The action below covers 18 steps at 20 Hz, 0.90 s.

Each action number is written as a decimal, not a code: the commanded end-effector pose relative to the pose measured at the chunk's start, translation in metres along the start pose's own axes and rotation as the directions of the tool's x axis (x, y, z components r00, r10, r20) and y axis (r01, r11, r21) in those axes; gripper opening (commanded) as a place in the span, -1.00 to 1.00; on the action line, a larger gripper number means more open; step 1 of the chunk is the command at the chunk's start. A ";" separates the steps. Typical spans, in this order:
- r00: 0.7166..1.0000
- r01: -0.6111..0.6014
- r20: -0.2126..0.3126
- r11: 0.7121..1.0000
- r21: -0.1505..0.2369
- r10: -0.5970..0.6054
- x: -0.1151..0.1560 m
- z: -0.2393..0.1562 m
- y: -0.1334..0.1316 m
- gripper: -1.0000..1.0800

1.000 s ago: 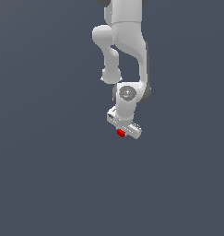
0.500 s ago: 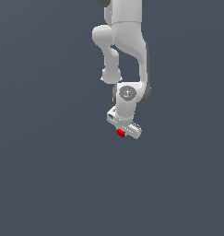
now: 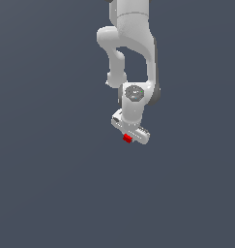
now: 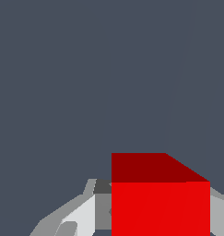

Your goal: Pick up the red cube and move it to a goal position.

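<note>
The red cube (image 3: 127,139) is a tiny bright red block sitting at the tip of my white gripper (image 3: 129,137), in the middle of the exterior view below the arm. In the wrist view the red cube (image 4: 159,198) fills the space between my grey fingers (image 4: 79,216), which press against its sides. The gripper (image 4: 155,221) is shut on the cube. I cannot tell from these views how high the cube is above the floor. No goal marker shows.
The white arm (image 3: 133,43) reaches down from the top of the exterior view. A plain dark grey-blue surface (image 3: 51,184) surrounds it on all sides, with nothing else on it.
</note>
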<state>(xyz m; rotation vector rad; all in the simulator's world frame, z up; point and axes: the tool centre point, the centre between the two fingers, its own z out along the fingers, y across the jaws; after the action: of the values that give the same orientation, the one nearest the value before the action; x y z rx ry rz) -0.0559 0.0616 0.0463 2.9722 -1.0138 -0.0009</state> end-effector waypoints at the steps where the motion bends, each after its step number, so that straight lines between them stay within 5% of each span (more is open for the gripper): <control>1: 1.000 0.000 -0.001 1.000 0.001 0.000 0.004 -0.015 -0.003 -1.00; 18: 1.000 -0.001 -0.001 1.000 0.000 0.001 0.046 -0.176 -0.033 -1.00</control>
<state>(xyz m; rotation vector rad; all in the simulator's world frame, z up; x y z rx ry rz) -0.0043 0.0598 0.2068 2.9719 -1.0156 0.0018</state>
